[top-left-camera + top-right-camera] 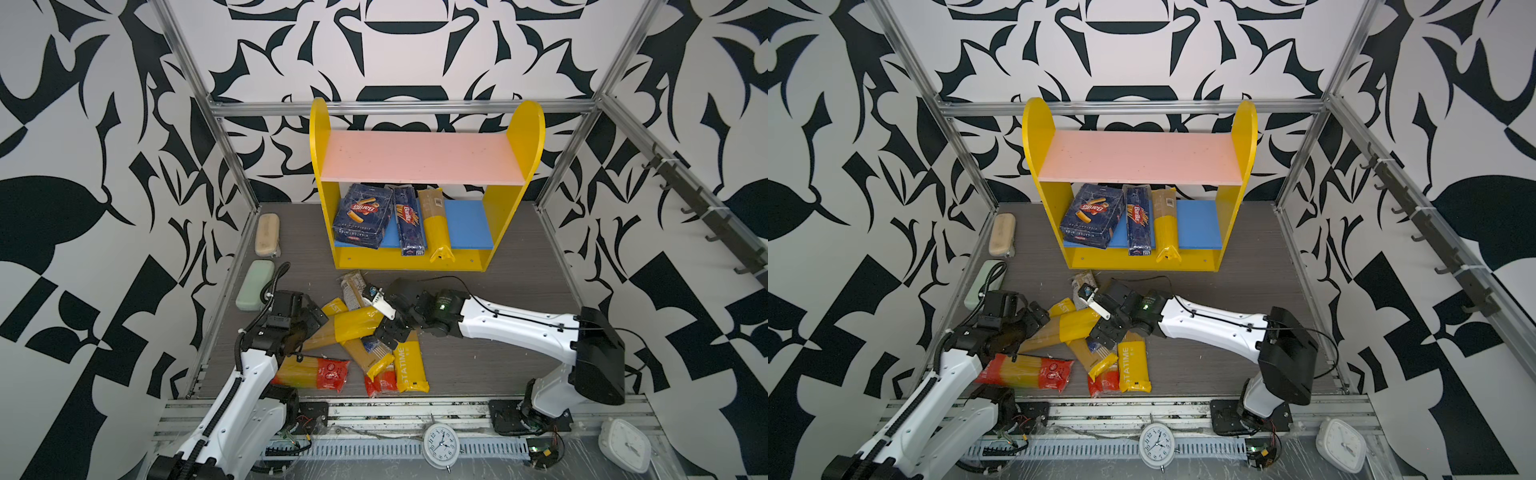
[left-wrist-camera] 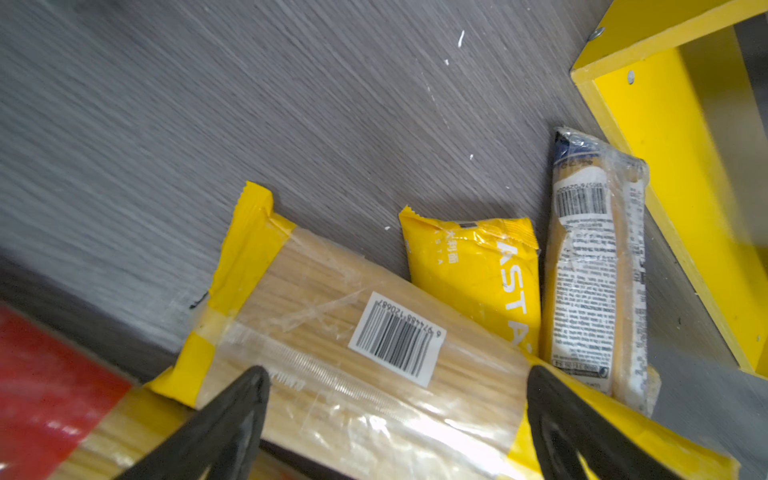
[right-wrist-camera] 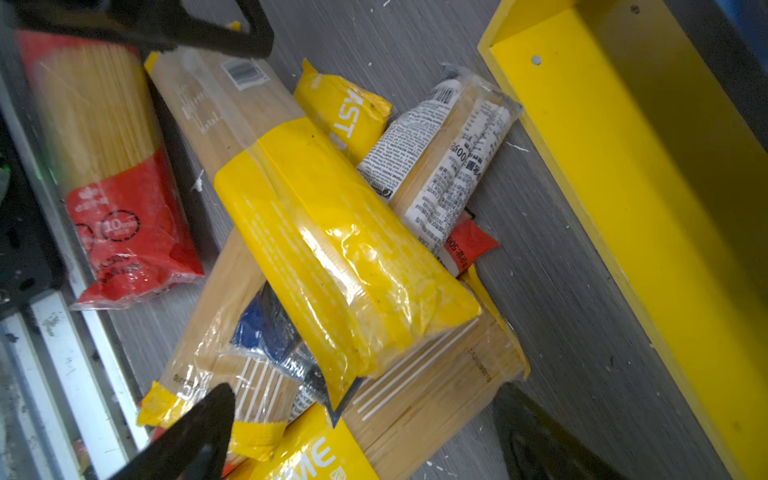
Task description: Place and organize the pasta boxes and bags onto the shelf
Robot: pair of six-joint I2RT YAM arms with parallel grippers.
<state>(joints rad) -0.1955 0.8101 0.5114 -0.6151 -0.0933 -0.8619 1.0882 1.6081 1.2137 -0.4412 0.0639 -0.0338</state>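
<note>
Tabletop [image 1: 498, 365] bare at the bags' [image 1: 409, 365] 3 o'clock. Left gripper [image 2: 397, 374], wide, straddles the barcoded bag [image 2: 332, 316]; right gripper [image 3: 363, 390] gapes empty above.

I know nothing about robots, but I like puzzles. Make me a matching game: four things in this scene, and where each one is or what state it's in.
Things:
1. wide Barilla box
2. green case
3. round clock
4. pink board

Places or states:
A. nothing on it
B. on the blue board
C. on the table, by the beige case
D. in front of the table

Pairs: 1-B, 2-C, 3-D, 4-A
</note>
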